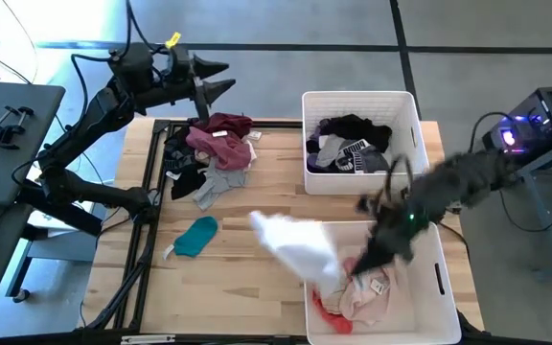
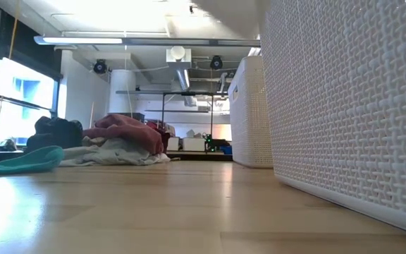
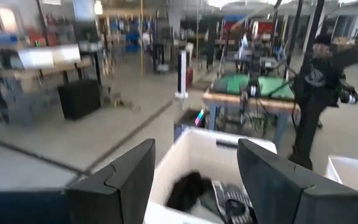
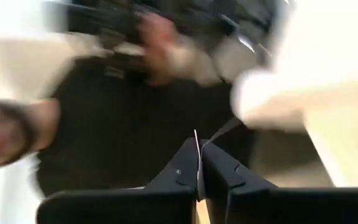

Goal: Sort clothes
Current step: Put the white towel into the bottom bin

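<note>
Writing and labels: no brand or lettering can be read on any item. A small white tag is seen on a pale pink garment (image 1: 370, 287) in the near bin; whatever is printed on it is too small to tell.

Table (image 1: 247, 287): light wood planks, edged at its left by a black metal frame (image 1: 151, 206).

Clothes, unsorted: a pile (image 1: 214, 153) of maroon, pink, grey and black pieces is heaped at the far left of the table. A teal piece (image 1: 197, 236) is laid alone nearer the front, apart from the pile.

Far bin (image 1: 359, 98): white, woven-pattern plastic; black, grey and white garments (image 1: 353, 144) are held inside.

Near bin (image 1: 444, 287): same make; pale pink and red (image 1: 329, 311) pieces are held inside.

White garment (image 1: 295, 244): blurred, spread over the near bin's left rim and partly over the table; it is held by the right gripper.

Right gripper (image 1: 377, 254): placed over the near bin, blurred. Its fingers (image 4: 219, 174) are pressed together, with only a thin pale edge seen between them in the right wrist view.

Left gripper (image 1: 217, 79): raised beyond the table's far left corner, above the pile. Its fingers (image 3: 129, 177) are partly open and nothing is held.

Room: a large workshop with a grey floor, white ceiling ducts, windows at one side, and benches loaded with equipment, one topped in green. A person in dark clothing is seen standing beside the benches.
</note>
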`<action>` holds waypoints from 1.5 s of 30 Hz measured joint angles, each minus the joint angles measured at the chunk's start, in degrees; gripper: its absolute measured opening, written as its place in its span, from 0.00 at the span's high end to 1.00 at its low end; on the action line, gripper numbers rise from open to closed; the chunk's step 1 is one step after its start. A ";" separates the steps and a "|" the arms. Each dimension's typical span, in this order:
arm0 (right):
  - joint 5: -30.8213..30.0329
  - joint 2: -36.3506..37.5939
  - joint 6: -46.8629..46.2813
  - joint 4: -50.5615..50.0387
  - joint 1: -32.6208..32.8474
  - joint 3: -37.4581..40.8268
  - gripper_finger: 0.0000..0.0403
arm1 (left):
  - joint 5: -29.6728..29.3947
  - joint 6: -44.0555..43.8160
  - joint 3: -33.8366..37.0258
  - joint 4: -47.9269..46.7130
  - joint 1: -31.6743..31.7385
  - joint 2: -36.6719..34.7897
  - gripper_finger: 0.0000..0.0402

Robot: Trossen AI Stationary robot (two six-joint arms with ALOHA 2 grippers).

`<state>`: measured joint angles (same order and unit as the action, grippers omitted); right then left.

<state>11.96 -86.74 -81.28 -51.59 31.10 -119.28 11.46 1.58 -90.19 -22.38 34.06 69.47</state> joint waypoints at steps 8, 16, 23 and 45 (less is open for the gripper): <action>-18.81 -1.25 -32.06 -33.11 15.54 -0.09 1.00 | -0.07 5.60 -0.02 3.93 0.02 0.00 0.46; -21.51 -0.10 -43.39 -38.62 19.06 8.58 1.00 | -0.04 9.72 -0.02 0.85 0.04 0.00 0.46; -14.70 0.22 -43.34 -38.32 18.03 15.49 1.00 | 1.76 10.69 -0.02 -0.50 0.02 -0.04 0.46; -37.39 1.90 -23.92 -38.32 22.37 19.95 1.00 | -0.09 1.23 -0.02 9.06 -13.65 0.00 0.46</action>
<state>-25.43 -84.84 -105.20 -89.91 53.47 -99.33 11.38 2.81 -90.21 -13.32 20.42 69.47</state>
